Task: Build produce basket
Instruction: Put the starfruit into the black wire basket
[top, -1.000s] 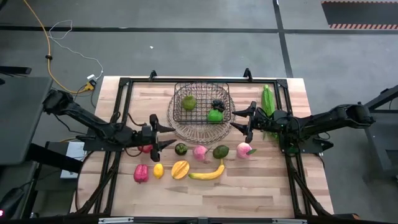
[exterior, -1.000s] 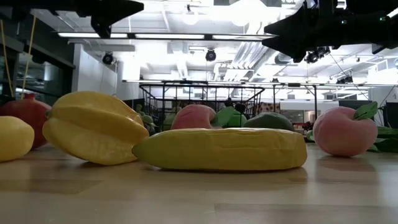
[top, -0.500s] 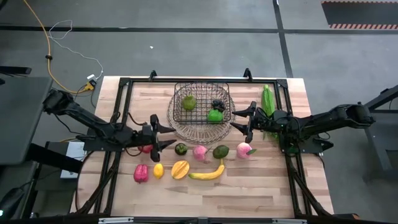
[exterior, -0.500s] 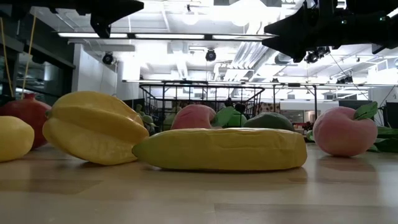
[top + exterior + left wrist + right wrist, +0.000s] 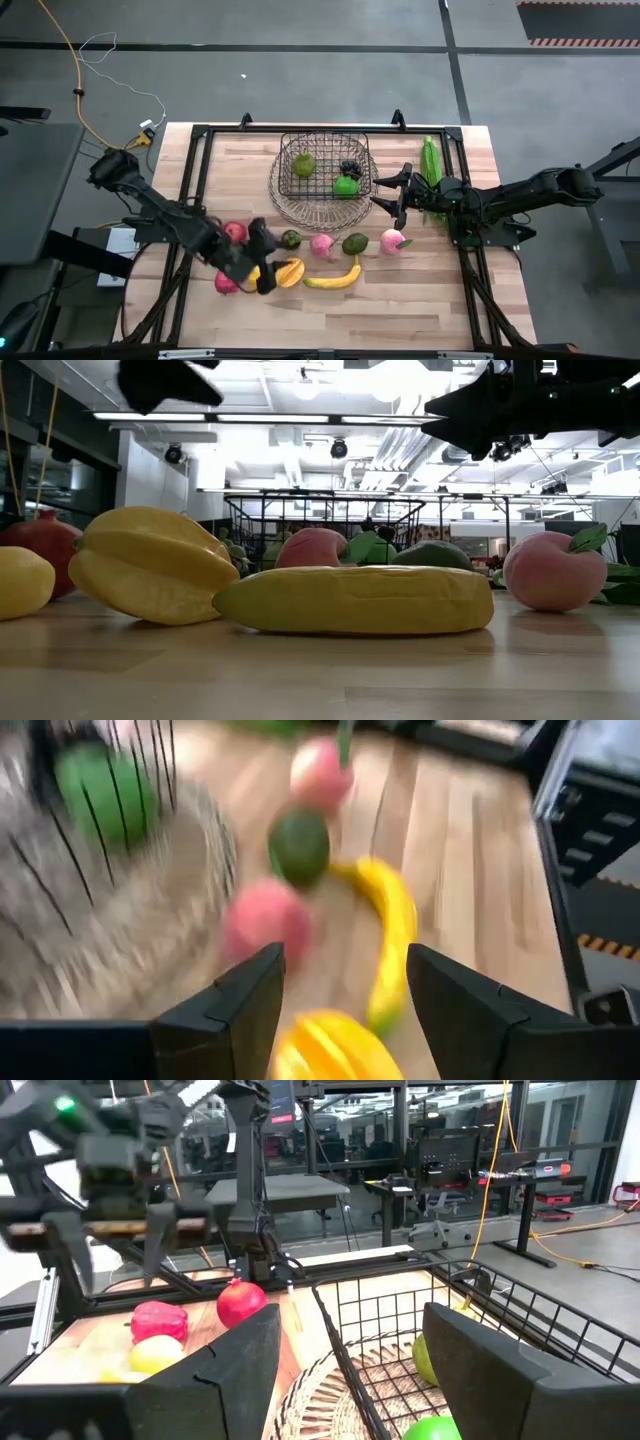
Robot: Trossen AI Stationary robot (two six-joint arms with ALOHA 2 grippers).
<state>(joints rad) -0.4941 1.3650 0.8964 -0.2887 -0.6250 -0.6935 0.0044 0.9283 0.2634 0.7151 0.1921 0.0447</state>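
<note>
The left gripper (image 5: 268, 262) is shown with its jaws parted and nothing between them, poised over the near row of produce, just beside the starfruit (image 5: 290, 272) and lemon (image 5: 254, 273). In the blurred left wrist view the starfruit (image 5: 318, 1048) appears to lie directly below the fingers (image 5: 243, 1010), though contact cannot be confirmed. The right gripper (image 5: 397, 195) is held likewise open and empty at the right edge of the basket (image 5: 283, 201), which stands at the far middle of the worktop (image 5: 420, 300) and already carries a few green and dark items.

Risk: a descent between closely set fruits could nudge the lemon or the banana (image 5: 336, 280) and set them rolling; the starfruit's ridges could slip from a grip across them.

Orientation: the banana's long axis is laid roughly left to right, with its right tip curving toward the basket. The green husk (image 5: 430, 160) is laid with its long axis running front to back, right of the basket.
</note>
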